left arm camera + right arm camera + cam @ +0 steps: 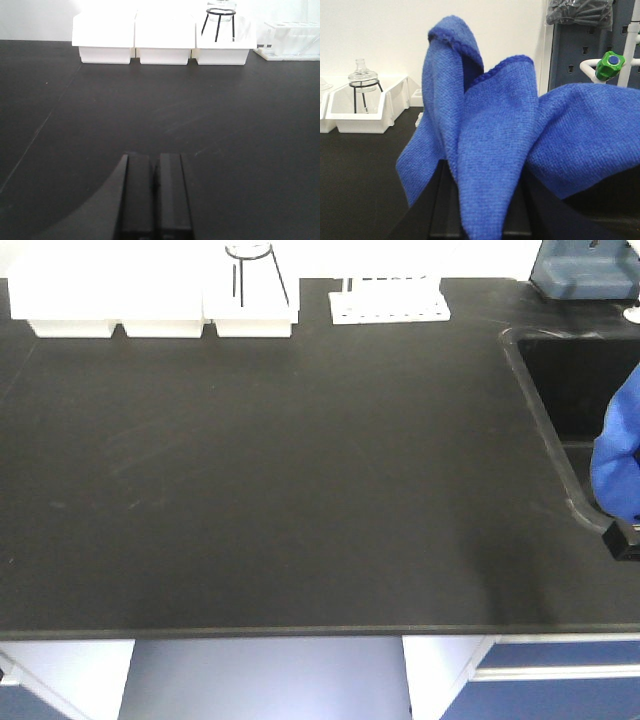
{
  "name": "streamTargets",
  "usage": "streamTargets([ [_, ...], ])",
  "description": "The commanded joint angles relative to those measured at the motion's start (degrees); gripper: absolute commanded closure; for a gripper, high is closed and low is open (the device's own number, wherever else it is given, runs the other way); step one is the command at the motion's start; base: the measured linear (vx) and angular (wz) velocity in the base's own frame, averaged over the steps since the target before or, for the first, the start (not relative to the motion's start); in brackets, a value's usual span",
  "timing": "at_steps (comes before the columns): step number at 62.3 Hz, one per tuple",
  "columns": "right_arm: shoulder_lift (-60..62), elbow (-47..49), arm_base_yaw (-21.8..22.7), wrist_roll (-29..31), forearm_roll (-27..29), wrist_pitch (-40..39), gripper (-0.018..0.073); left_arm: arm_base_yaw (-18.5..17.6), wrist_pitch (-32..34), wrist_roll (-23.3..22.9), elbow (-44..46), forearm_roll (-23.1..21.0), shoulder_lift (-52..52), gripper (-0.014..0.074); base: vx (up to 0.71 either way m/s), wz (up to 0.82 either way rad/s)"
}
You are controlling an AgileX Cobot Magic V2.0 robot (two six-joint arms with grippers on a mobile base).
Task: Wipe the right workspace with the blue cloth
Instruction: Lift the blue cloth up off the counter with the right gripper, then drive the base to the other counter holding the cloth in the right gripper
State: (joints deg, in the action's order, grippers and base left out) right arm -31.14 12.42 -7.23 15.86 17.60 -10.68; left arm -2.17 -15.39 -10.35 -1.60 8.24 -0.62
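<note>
The blue cloth [490, 135] is bunched between the jaws of my right gripper [482, 210], which is shut on it. In the front view the cloth [617, 455] hangs at the right edge, above the rim of the sink, with a black part of the right gripper [622, 537] just below it. My left gripper [155, 195] is shut and empty, its two fingers pressed together low over the black countertop [100, 130]. It does not show in the front view.
A recessed black sink [570, 370] is at the right of the black countertop [280, 480]. White bins [150, 310] line the back edge, one holding a glass flask on a black stand [250, 270]. A white rack [390, 300] stands beside them. A green-capped tap [610, 65] is at far right.
</note>
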Motion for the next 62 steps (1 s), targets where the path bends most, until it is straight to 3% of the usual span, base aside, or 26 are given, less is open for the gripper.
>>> streamTargets([
  [1, -0.32, 1.67, 0.28, 0.37, -0.38, -5.03, 0.0559, -0.25, 4.85, -0.49, -1.74, 0.06, -0.84, 0.0602, -0.16, 0.05],
  [29, -0.32, 1.67, 0.28, 0.37, -0.38, -5.03, 0.0559, -0.25, 4.85, -0.49, -1.74, 0.06, -0.84, 0.0602, -0.13, -0.07],
  [62, -0.32, 1.67, 0.28, 0.37, -0.38, -5.03, 0.0559, -0.25, 4.85, -0.49, -1.74, 0.06, -0.84, 0.0602, -0.21, -0.29],
])
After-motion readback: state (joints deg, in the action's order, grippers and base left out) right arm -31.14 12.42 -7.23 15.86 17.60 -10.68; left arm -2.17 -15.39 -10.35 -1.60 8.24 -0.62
